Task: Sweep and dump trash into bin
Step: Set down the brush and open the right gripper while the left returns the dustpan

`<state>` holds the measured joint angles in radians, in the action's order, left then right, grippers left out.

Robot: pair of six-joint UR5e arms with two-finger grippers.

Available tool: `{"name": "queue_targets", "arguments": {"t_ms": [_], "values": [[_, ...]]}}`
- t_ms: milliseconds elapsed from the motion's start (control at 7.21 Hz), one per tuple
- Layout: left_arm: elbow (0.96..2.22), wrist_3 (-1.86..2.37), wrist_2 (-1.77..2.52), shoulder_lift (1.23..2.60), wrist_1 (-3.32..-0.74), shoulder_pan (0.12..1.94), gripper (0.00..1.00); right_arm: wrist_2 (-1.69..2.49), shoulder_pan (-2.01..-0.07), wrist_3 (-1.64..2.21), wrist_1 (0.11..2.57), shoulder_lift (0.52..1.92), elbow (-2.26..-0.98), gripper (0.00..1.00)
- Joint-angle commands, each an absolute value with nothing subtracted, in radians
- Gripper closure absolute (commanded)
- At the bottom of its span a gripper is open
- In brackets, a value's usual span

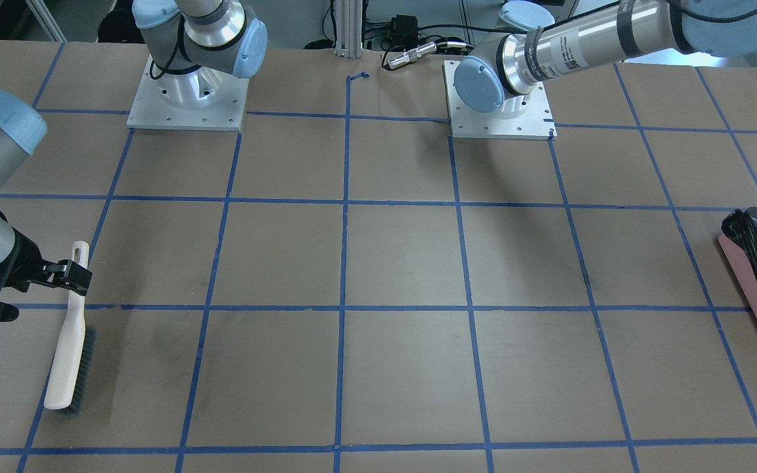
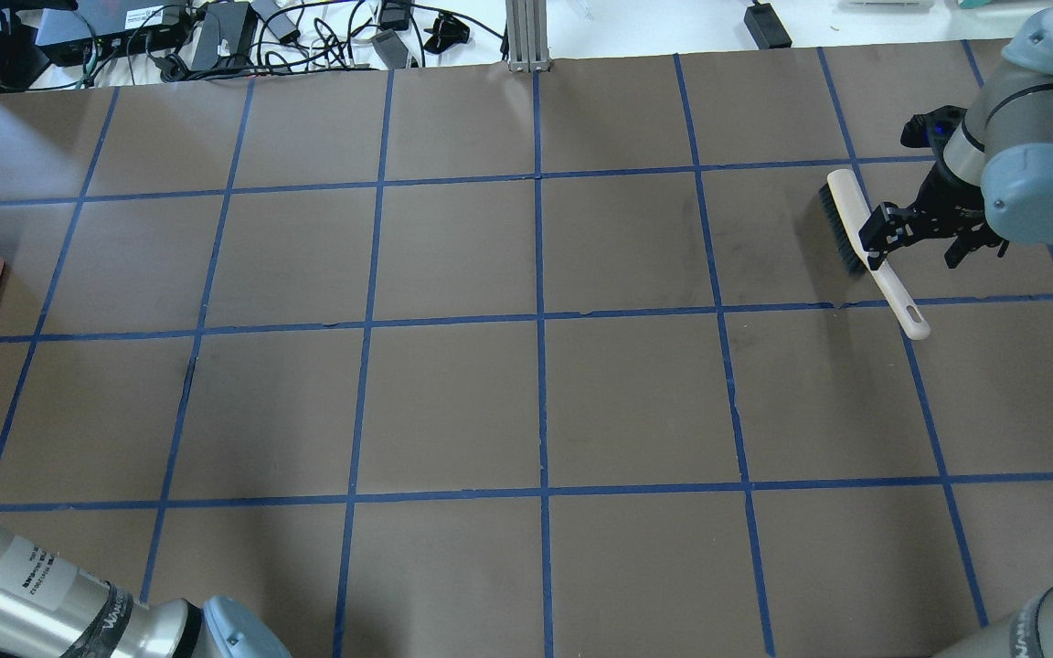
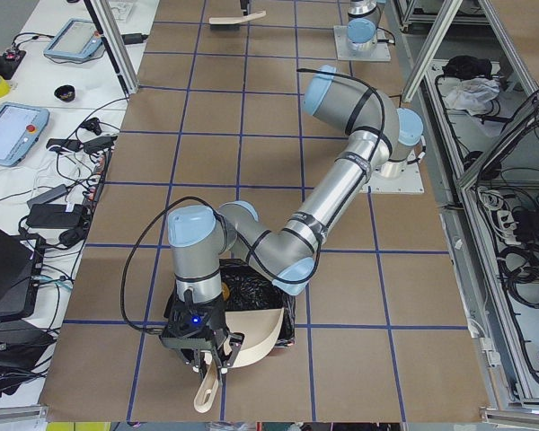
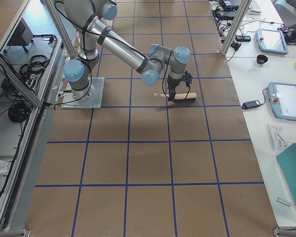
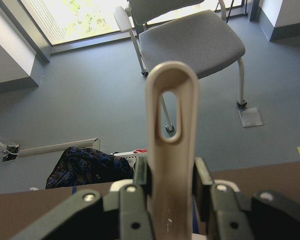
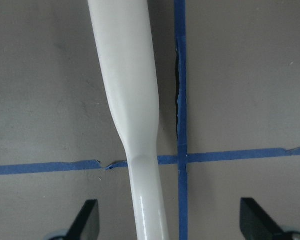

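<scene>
Supporting surface: brown table (image 1: pixel 405 263) gridded with blue tape (image 1: pixel 344 263).
Bin (image 1: pixel 754 305): pink wall, black bag liner; stands at the table edge on the robot's left.
Dustpan (image 3: pixel 256 334): beige, tipped against the bin opening.
Brush (image 1: pixel 69 355): lies on the table at the robot's right, well apart from the bin.
Left gripper (image 5: pixel 171 175): clamped on the dustpan handle.
Right gripper (image 6: pixel 171 221): spread wide, fingers above the brush handle, not touching it.
Trash (image 3: pixel 225 291): one yellowish piece inside the bag; too small to identify.

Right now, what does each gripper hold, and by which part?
The left gripper is shut on the dustpan handle, just below its hole. The right gripper holds nothing: open, the brush handle below its fingers.
</scene>
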<state>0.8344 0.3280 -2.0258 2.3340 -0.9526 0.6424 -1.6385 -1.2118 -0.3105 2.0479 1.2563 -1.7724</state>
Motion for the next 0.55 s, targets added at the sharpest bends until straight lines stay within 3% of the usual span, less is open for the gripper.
{"name": "queue_targets", "arguments": {"t_ms": [0,416], "values": [[0.824,0.346,-1.811,2.246,-1.159,0.666,1.0,-1.637,-1.213,-0.305,1.996,1.331,-1.747,0.0],[0.837,0.562,-1.752,2.191,-1.337,0.814,1.0,-1.577,-1.226,-0.262,1.641,1.391,-1.533,0.0]]}}
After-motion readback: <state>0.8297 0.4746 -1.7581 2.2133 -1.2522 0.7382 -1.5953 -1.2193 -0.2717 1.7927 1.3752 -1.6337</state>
